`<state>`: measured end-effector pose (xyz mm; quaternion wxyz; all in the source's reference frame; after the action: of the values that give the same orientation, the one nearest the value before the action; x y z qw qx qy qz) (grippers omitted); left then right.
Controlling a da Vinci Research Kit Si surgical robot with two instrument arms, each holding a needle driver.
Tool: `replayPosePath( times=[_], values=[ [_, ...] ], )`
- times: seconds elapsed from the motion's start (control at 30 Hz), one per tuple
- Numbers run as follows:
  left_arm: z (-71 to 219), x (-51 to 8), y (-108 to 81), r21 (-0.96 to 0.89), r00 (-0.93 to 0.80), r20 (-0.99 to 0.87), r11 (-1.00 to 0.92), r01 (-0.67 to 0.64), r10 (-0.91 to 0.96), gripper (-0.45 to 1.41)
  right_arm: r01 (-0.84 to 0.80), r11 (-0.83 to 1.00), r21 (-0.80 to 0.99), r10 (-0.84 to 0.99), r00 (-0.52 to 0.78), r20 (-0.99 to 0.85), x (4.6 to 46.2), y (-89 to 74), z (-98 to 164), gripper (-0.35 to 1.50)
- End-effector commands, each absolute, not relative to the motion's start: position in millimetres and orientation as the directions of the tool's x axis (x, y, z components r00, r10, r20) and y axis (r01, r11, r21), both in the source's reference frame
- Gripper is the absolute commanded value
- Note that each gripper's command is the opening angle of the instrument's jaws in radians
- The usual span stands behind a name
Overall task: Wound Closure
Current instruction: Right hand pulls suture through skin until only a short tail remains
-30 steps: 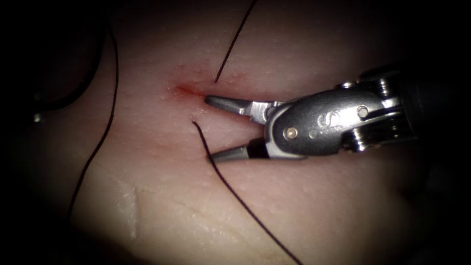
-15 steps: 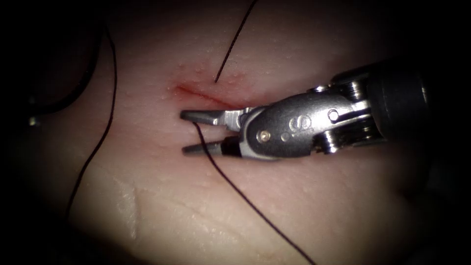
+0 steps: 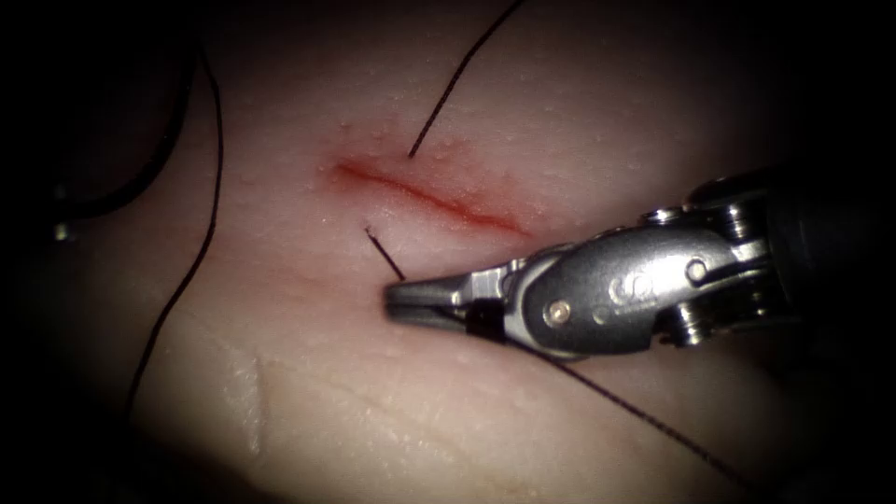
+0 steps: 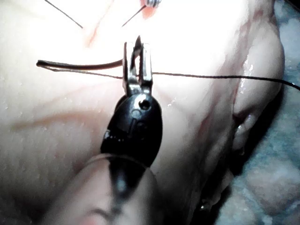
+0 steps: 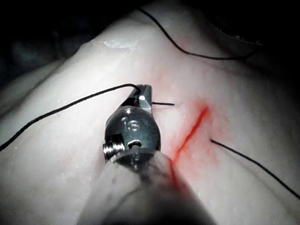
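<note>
The right pincer (image 3: 401, 303) is clamped on the thread (image 3: 383, 252), at 6 o'clock from the cut (image 3: 420, 194) on the tissue (image 3: 327, 392). The thread's short stretch into the skin points to 11 o'clock, and its long run trails to 4 o'clock. Any pull should follow that line, gently, without fraying. What the left tool (image 4: 137, 61) holds I cannot tell

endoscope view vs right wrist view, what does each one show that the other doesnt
Endoscope view: the right tool seen side-on, jaws shut on the thread near where it comes out of the skin, just below the cut. Right wrist view: looking along the shaft, that thread's long part arcs away over the tissue. Both: the cut with red fluid in it, and more thread going into the skin across it.
</note>
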<state>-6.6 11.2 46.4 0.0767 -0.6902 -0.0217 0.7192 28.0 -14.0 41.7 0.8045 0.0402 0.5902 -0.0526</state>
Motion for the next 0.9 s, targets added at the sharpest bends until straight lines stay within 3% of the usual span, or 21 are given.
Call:
replayPosePath(
  times=[0.03, 0.9],
  values=[
    [46.9, -7.3, 10.3, -0.141, -0.034, -0.989, -0.987, -0.079, 0.144, -0.45, 0.138, 0.990, 0.005, -0.036, 0.293, -0.955, 28.0, -15.6, 41.3, -0.35],
    [46.9, -8.0, 10.6, -0.142, -0.032, -0.989, -0.986, -0.081, 0.145, -0.45, 0.182, 0.983, -0.004, -0.053, 0.268, -0.962, 24.4, -23.3, 33.6, -0.35]
  ],
)
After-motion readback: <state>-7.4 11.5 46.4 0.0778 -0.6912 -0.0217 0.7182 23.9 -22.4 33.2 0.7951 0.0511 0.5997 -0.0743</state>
